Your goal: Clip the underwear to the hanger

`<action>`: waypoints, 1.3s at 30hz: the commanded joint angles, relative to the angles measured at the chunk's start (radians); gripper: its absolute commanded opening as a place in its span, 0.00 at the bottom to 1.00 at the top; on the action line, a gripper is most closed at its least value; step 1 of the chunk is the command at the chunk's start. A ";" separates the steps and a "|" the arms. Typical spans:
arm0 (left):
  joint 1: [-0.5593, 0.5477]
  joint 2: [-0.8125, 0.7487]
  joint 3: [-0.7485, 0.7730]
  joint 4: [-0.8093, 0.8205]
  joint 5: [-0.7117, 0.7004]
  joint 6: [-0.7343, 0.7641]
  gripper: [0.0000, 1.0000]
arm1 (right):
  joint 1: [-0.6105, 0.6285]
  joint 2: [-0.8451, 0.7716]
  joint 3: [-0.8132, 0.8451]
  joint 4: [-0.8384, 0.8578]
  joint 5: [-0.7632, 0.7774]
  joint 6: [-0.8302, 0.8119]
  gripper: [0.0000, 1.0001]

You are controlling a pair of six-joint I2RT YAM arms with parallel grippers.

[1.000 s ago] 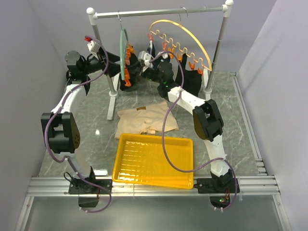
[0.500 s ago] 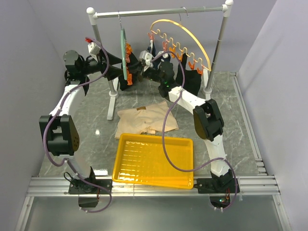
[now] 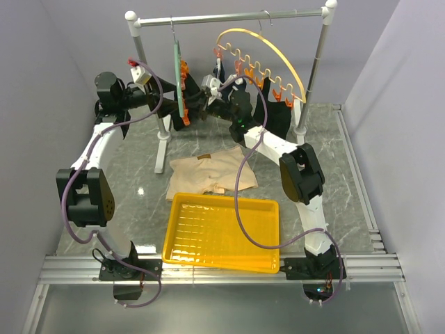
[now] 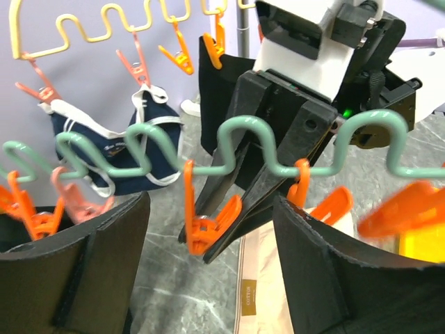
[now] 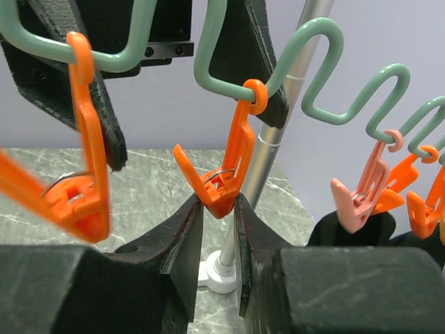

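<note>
**Right gripper pinches a clip on the green hanger; underwear lies on the table**

Nearest the arm bases sits a yellow tray [image 3: 222, 233] on the grey marbled table [image 3: 334, 181]. Just beyond its far edge the beige underwear [image 3: 205, 170] lies flat and slightly rumpled on the table, touched by neither gripper.

Farther back, both arms reach up to the green hanger [image 3: 179, 76], which hangs edge-on from the left part of the rail [image 3: 229, 17]. The right gripper [image 5: 217, 209] comes in from the right. Its fingers are narrow and closed on the lower end of an orange clip [image 5: 233, 163] that dangles from a loop of the hanger's wavy wire. The left gripper [image 4: 212, 209] comes from the left with its fingers spread wide. One finger stands on each side of that clip, below the wire, and they hold nothing.

Farthest back and to the right, a yellow hanger [image 3: 278, 56] hangs from the same rail, with a navy brief [image 4: 139, 149] clipped beneath it.
</note>
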 commanded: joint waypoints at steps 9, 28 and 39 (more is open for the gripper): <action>-0.047 -0.013 0.023 -0.050 -0.009 0.134 0.71 | -0.004 -0.073 -0.006 0.038 0.019 -0.001 0.00; -0.053 0.033 0.032 0.108 -0.027 -0.116 0.00 | -0.017 -0.156 -0.110 -0.070 0.059 -0.088 0.48; -0.045 0.038 0.031 0.145 -0.053 -0.246 0.00 | -0.061 -0.306 -0.273 -0.322 0.062 -0.117 0.61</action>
